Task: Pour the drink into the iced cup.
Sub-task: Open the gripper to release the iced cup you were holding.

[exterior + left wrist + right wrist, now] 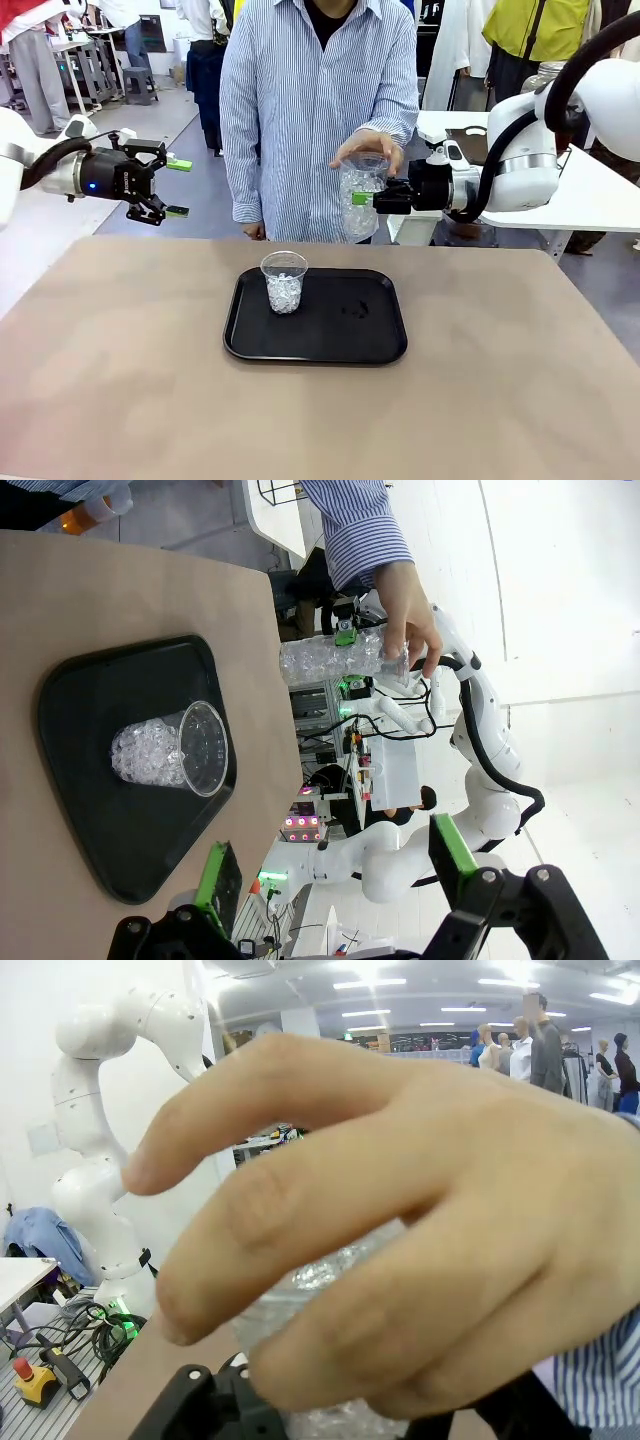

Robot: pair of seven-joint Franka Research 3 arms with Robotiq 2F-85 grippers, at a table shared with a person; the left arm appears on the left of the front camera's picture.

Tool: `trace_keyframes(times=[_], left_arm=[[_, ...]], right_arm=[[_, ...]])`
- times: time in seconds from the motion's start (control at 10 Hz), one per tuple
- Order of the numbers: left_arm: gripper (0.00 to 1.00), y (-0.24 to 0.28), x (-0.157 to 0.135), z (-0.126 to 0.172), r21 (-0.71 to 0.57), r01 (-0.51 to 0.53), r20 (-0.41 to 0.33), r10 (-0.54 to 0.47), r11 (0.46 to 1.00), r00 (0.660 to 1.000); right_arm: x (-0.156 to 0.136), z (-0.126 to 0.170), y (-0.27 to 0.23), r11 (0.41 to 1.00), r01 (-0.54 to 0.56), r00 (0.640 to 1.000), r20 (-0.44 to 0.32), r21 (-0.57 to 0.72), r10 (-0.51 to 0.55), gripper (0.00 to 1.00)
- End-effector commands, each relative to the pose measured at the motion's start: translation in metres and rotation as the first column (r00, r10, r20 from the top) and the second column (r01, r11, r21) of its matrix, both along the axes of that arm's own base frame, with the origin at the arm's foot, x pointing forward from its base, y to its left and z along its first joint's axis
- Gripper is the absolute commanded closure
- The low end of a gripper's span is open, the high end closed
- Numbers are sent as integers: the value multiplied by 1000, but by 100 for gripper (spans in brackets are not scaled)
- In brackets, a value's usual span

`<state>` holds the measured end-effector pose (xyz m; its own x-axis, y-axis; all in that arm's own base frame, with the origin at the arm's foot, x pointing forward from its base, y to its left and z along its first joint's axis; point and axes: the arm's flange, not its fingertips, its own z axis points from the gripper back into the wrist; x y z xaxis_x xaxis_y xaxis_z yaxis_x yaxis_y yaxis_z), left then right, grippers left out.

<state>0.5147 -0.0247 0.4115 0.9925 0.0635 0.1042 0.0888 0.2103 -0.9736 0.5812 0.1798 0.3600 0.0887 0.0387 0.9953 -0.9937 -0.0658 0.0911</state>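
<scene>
Closest in, the person's hand (pixel 400 1240) caps a clear ice-packed container (pixel 355 220) between the right gripper's (pixel 365 198) jaws; clamped or not, I cannot tell. Handover, I judge: next, firm grip, then tipping over the iced cup (pixel 284 281) down-left of it on the tray (pixel 350 320). Left gripper (pixel 178 188) gapes empty. Amber drink: hard to make out

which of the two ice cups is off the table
The far cup, under the person's hand and between the right gripper's fingers. The other cup stands on the black tray.
</scene>
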Motion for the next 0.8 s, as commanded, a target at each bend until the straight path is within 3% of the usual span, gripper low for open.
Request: trace_keyframes(times=[0.0, 0.7], left_arm=[[0, 0, -1, 1, 1, -5, 3, 5, 1000, 1000], [0, 0, -1, 1, 1, -5, 3, 5, 1000, 1000]], right_arm=[[-1, 4, 2, 1000, 9, 1000, 18, 17, -9, 55], [-1, 4, 2, 1000, 9, 1000, 18, 17, -9, 55]])
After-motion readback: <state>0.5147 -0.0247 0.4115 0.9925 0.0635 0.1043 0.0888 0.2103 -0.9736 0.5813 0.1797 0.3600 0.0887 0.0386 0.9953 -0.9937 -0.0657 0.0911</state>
